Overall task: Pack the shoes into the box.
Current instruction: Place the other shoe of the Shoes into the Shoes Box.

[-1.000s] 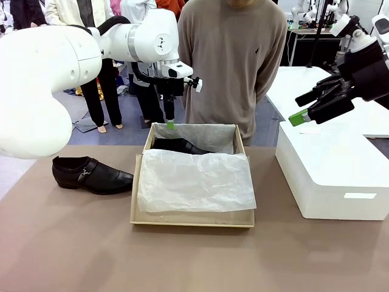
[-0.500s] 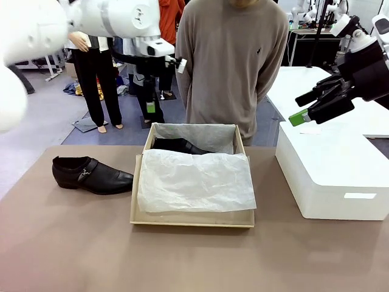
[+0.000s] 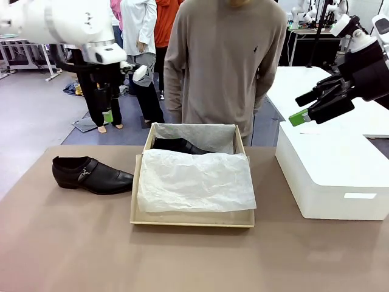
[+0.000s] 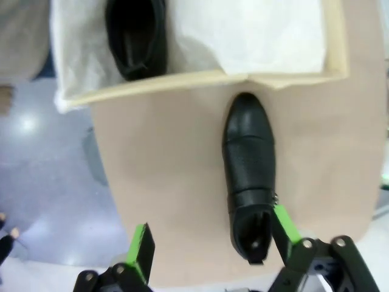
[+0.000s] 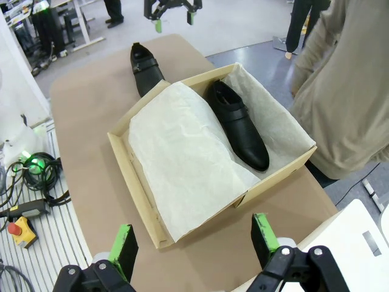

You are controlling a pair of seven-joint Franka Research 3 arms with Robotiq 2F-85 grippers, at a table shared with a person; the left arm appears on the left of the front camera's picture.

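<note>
front view: the first shoe (image 3: 91,174) lies on the table (image 3: 61,243), long axis left to right, toe pointing at the box (image 3: 193,220) and just beside its left wall. the second shoe (image 3: 179,146) lies in the box along the far wall, toe the same way, largely hidden behind tissue paper (image 3: 194,180). the left gripper (image 3: 107,115) hangs high above the table, jaws spread, empty. the right gripper (image 3: 299,107), also spread and empty, hangs over the white box (image 3: 328,176).

A person (image 3: 228,61) in a tan sweater stands behind the brown worktop (image 3: 73,243); a big white box (image 3: 334,173) sits on its right end.
</note>
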